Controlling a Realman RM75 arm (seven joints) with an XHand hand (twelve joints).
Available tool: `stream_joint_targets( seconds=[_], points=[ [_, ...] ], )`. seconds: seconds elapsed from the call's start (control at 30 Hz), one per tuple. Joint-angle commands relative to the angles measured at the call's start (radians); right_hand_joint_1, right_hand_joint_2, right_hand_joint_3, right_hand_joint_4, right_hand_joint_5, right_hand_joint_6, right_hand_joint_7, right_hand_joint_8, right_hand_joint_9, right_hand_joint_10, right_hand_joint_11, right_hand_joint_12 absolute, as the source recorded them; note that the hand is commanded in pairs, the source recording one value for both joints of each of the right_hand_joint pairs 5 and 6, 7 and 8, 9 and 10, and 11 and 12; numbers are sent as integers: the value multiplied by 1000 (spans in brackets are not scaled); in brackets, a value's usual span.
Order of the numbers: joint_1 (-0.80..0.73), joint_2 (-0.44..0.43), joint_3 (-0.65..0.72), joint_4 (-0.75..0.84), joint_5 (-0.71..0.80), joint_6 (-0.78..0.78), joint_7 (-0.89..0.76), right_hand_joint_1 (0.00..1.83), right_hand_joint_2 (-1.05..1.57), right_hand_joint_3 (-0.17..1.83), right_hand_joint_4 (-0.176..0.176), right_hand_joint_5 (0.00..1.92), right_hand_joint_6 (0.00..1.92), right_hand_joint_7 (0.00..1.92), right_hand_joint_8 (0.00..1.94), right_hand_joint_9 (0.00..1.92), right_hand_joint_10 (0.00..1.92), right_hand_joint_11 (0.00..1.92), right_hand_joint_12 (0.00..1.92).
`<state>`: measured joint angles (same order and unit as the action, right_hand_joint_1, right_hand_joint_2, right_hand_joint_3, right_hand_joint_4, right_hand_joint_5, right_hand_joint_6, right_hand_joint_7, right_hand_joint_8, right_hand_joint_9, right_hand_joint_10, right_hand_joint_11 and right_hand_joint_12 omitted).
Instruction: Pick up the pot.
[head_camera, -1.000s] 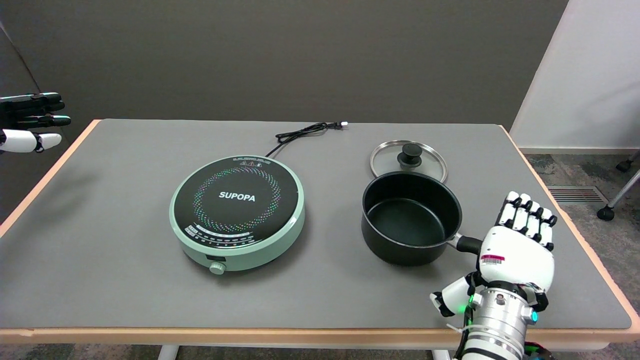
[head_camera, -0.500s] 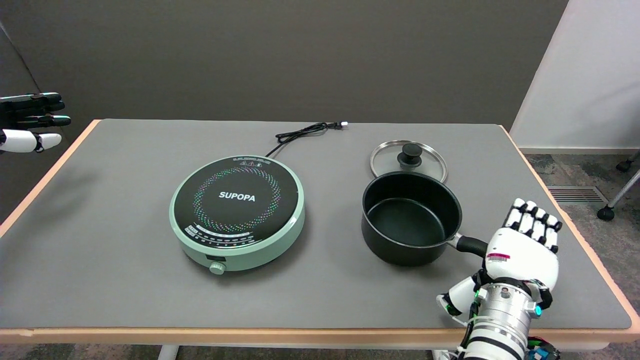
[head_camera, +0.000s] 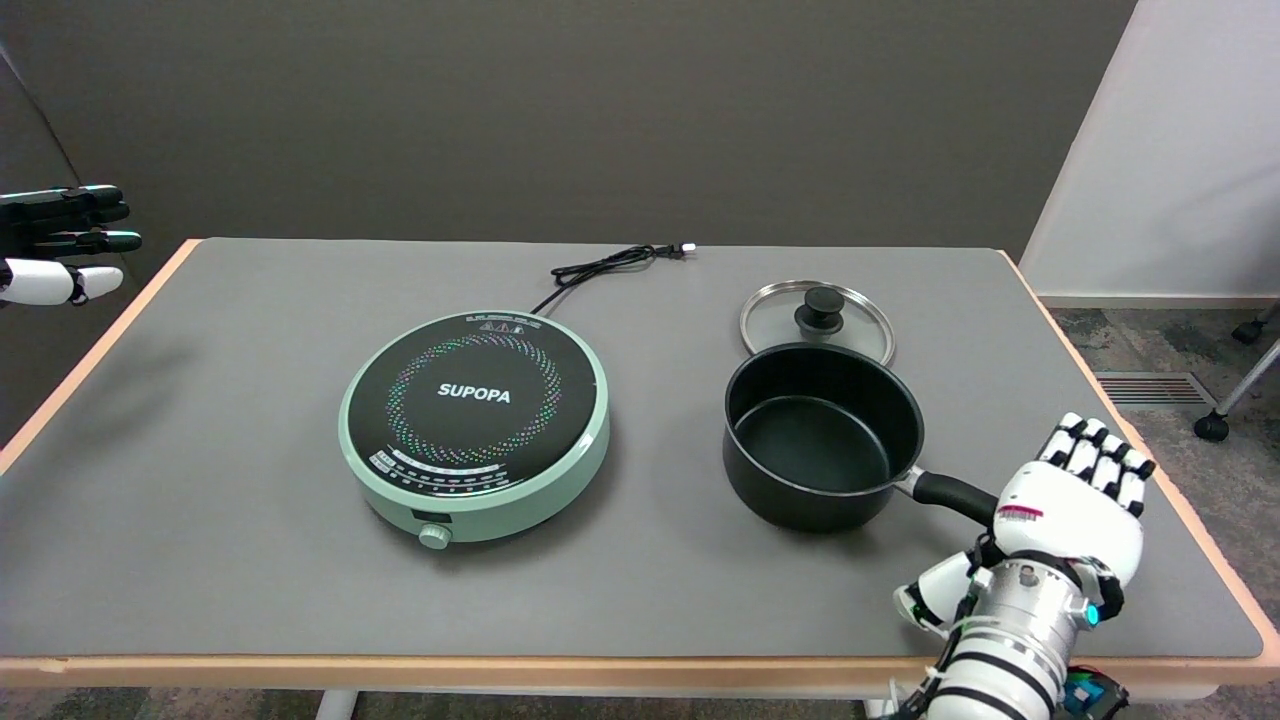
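A black pot (head_camera: 820, 435) stands upright on the grey table, right of centre. Its black handle (head_camera: 950, 491) points to the lower right. My right hand (head_camera: 1062, 512) hovers over the handle's far end, back of the hand up. The fingers (head_camera: 1097, 462) stretch away from me and the thumb (head_camera: 930, 602) hangs out to the left. The hand holds nothing, and the handle's tip is hidden beneath it.
A glass lid (head_camera: 816, 316) with a black knob lies just behind the pot. A green induction cooker (head_camera: 474, 424) sits left of centre, its cord (head_camera: 610, 263) trailing to the back. The table's right edge (head_camera: 1190, 520) runs close to my hand. The idle left hand (head_camera: 60, 245) hangs at upper left.
My right hand has slid to the right and toward the near edge, uncovering more of the pot's handle. The pot has stayed put.
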<state>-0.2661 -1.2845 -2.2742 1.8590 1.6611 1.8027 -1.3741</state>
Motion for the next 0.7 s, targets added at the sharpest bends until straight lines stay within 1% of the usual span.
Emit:
stream_joint_targets(
  seconds=[0.03,0.33,0.5,0.7],
  points=[
    [107,9,58,0,28,-70,-161,1288,-648,1086,-165,35,35,35,35,35,35,35,35],
    [122,-78,82,-15,-34,-80,-297,1283,-647,1073,-162,40,40,40,40,40,40,40,40],
    [122,-109,74,-36,-43,-51,-305,1279,-653,1074,-157,42,42,42,42,42,42,42,42],
    [123,-118,75,-54,-34,-36,-305,1275,-660,1075,-152,43,43,43,43,43,43,43,43]
  ],
)
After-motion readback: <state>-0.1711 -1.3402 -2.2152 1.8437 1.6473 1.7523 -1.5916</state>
